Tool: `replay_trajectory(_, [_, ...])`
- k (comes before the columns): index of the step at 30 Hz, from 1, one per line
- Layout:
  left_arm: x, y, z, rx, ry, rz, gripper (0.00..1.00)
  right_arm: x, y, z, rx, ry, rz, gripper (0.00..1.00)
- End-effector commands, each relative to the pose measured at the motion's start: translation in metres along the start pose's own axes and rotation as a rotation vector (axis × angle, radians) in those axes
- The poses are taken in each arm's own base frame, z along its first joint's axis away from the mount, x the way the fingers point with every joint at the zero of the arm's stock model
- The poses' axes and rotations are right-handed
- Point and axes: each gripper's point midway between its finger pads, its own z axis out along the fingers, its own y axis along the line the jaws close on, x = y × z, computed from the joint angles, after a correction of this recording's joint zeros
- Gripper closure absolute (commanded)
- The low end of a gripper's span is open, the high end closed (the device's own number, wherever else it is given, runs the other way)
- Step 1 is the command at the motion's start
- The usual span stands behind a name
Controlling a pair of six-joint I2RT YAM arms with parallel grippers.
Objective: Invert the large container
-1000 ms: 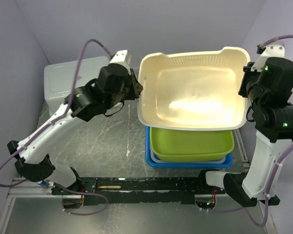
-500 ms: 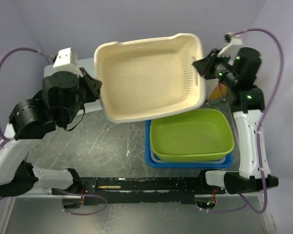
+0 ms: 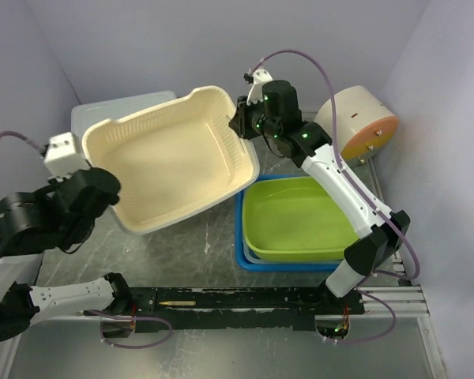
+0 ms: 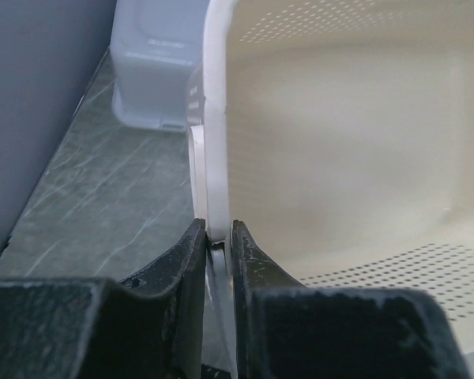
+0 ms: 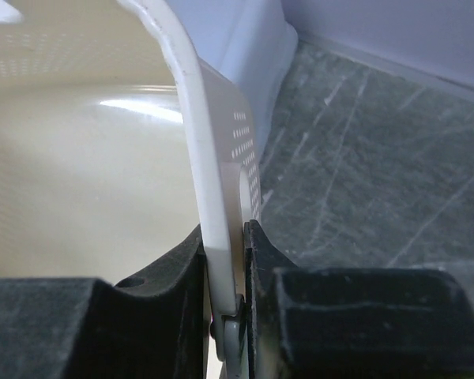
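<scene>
One each — cream basket (image 3: pixel 174 166); green tub (image 3: pixel 300 217); blue tray (image 3: pixel 239 237); grey box (image 3: pixel 110 109); round drum (image 3: pixel 355 122).

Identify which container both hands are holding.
The cream perforated basket, its opposite rims pinched by the left hand and right hand. The green tub nests in the blue tray; the grey bin stands behind.

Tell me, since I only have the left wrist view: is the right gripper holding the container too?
Observer: Yes, the right gripper is shut on the opposite rim of the container.
Operator: What's to its right?
Observer: A green tub sitting in a blue tray.
Operator: Flipped yet?
Observer: No. The top view shows its opening facing up, tilted.
</scene>
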Motion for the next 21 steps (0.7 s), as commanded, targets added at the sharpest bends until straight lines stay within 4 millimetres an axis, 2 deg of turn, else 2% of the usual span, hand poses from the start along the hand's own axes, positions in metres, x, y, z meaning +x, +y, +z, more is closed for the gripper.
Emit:
replay_trajectory(1, [0.041, -0.049, 0.013, 0.066, 0.118, -0.098, 0.93, -0.010, 0.055, -0.005, -0.183, -0.074, 0.069, 1.00])
replay_trajectory(6, [0.065, -0.049, 0.016, 0.068, 0.178, -0.063, 0.93, 0.041, 0.043, 0.000, -0.147, 0.034, 0.078, 1.00])
replay_trajectory(8, [0.069, -0.052, 0.016, 0.084, 0.190, -0.050, 0.89, 0.064, 0.037, -0.001, -0.130, 0.078, 0.082, 1.00])
replay_trajectory(11, [0.071, -0.058, 0.015, 0.113, 0.200, -0.037, 0.68, 0.081, 0.035, -0.005, -0.133, 0.104, 0.086, 1.00])
replay_trajectory(13, [0.069, -0.061, 0.015, 0.128, 0.201, -0.030, 0.43, 0.090, 0.036, -0.005, -0.147, 0.124, 0.089, 1.00])
replay_trajectory(15, [0.065, -0.064, 0.013, 0.142, 0.197, -0.023, 0.23, 0.097, 0.039, -0.005, -0.164, 0.148, 0.089, 1.00])
replay_trajectory(18, [0.056, -0.068, 0.011, 0.154, 0.187, -0.012, 0.07, 0.108, 0.043, -0.004, -0.188, 0.190, 0.090, 0.99])
replay_trajectory(21, [0.042, -0.069, 0.007, 0.165, 0.162, -0.015, 0.01, 0.114, 0.046, -0.005, -0.197, 0.229, 0.087, 0.71])
